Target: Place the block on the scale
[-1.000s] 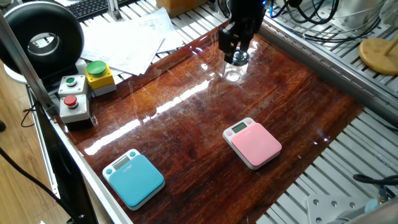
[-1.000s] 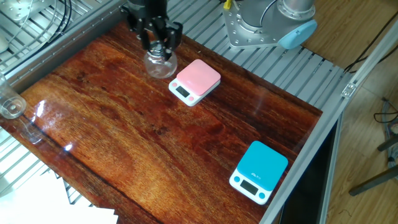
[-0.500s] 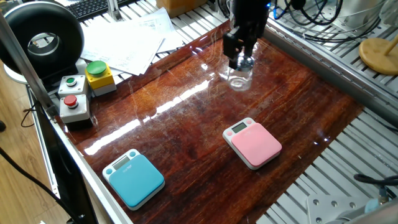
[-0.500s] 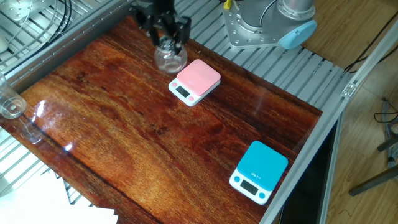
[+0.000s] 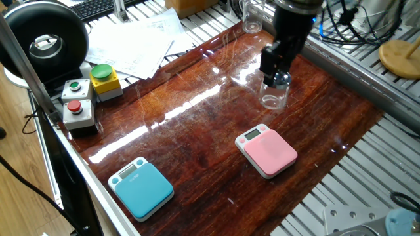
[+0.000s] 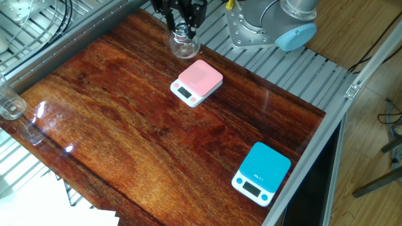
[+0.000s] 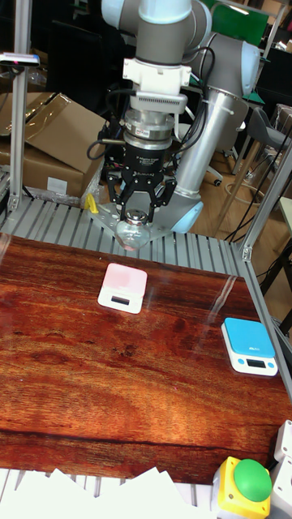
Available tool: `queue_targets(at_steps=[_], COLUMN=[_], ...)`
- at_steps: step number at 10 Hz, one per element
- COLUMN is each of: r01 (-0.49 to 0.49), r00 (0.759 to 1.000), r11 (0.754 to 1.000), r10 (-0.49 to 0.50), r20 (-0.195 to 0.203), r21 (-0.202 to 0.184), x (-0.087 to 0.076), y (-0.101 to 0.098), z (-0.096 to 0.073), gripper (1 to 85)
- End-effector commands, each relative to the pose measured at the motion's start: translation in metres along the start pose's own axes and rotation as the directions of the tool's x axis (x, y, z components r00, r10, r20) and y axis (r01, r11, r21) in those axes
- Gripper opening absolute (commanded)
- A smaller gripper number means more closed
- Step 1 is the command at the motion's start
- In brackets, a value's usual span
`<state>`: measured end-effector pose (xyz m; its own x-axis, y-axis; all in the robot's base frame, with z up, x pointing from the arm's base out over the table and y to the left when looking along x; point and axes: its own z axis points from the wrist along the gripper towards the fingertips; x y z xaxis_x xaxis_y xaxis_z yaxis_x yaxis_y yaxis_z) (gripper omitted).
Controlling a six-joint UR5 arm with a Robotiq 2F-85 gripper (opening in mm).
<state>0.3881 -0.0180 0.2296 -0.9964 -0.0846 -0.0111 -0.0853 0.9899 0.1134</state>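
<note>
So the block (image 5: 274,96), that little clear jar with the rounded top, is held up off the counter (image 5: 197,137) with the gripper (image 5: 275,69) coming straight down on it, jaws closed around its top. It's hanging near the pink scale (image 5: 269,151), toward the back edge of the wood, not over the pad as far as I can tell. The blue scale (image 5: 140,187) sits well apart at the other end. A taller clear glass (image 5: 252,16) stands at the counter's far edge.

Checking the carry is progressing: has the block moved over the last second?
Yes. The block, held in the end effector, has shifted right, toward the table's far edge, and now hangs behind the pink scale, not yet above it.
</note>
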Motion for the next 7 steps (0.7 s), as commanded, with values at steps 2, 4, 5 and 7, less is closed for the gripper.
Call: queue_targets(at_steps=[2, 4, 5, 7], r01=[-0.012, 0.025, 0.021, 0.0], r00=[0.999, 0.999, 1.0, 1.0], r11=[1.0, 1.0, 1.0, 1.0], r10=[0.012, -0.025, -0.021, 0.0], r20=[0.05, 0.04, 0.006, 0.004], r21=[0.003, 0.009, 0.016, 0.017], x=[-0.004, -0.001, 0.007, 0.008], y=[0.005, 0.004, 0.002, 0.002], z=[0.013, 0.013, 0.014, 0.014], gripper=[1.0, 10.3, 6.7, 2.7])
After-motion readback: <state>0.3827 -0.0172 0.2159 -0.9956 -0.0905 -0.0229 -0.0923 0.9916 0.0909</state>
